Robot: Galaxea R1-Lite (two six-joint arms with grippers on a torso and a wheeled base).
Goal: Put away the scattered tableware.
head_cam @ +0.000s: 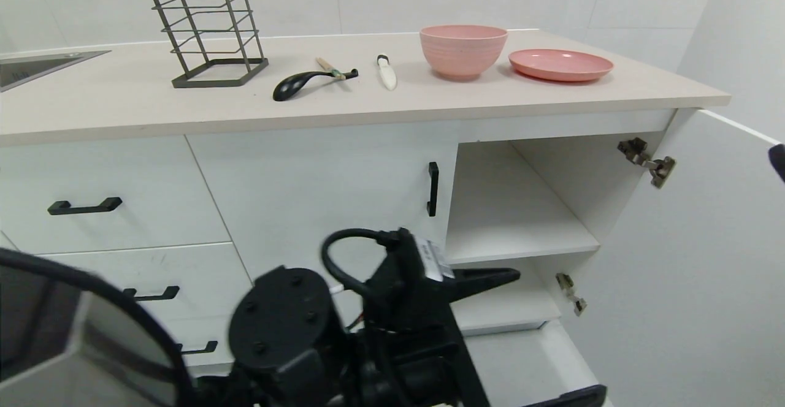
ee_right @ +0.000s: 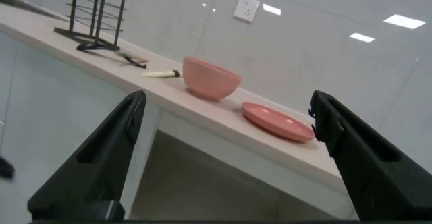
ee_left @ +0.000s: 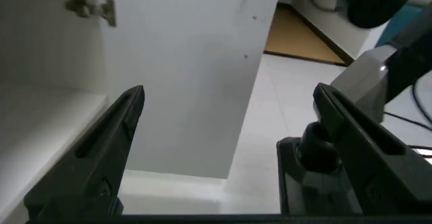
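The left arm is sitting low at the centre of the head view, bent at the wrist, with the left gripper pointing toward the robot's right and its two black fingers standing wide apart. The right gripper is also holding its fingers spread wide.

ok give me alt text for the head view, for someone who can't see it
A beige countertop holds a pink bowl beside a pink plate, a white utensil, a black spoon and a wire rack. Below the bowl and plate, a white cabinet stands open, with the left arm low in front.
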